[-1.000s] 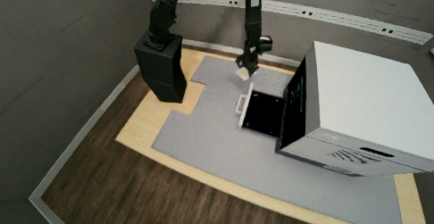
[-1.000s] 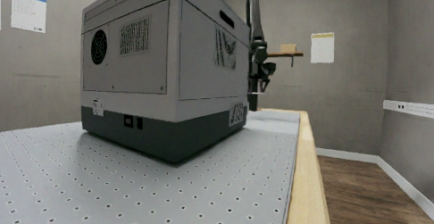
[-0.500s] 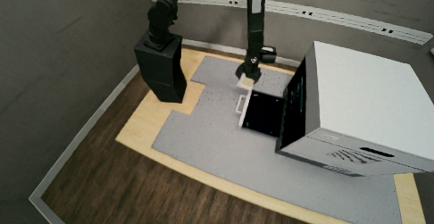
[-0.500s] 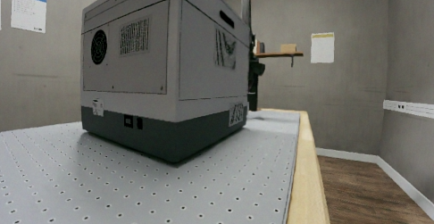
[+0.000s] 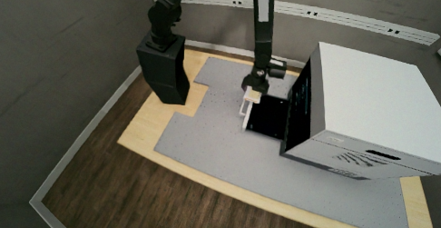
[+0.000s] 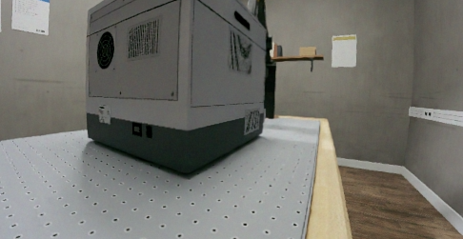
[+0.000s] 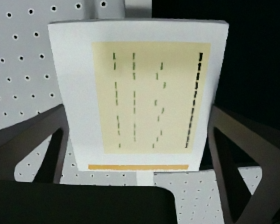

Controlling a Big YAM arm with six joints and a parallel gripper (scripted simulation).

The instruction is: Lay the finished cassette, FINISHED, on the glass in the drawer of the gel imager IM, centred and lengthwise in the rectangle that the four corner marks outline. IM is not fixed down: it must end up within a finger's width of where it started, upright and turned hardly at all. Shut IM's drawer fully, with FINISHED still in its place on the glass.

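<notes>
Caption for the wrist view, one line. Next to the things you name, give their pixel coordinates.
Gripper (image 5: 255, 93) (image 7: 138, 112) shut on the white-framed cassette (image 5: 252, 95) (image 7: 151, 97), its cream panel facing the camera, dark drawer area at right.

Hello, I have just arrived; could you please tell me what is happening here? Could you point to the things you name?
The arm's pincer (image 5: 252, 93) (image 7: 138, 112) grips the finished cassette (image 5: 252, 95) (image 7: 81, 95) by its sides, above the handle end of the imager's open drawer (image 5: 268, 117). The cassette is not yet on the glass, and the imager (image 5: 377, 93) (image 6: 143, 73) stands upright.
</notes>
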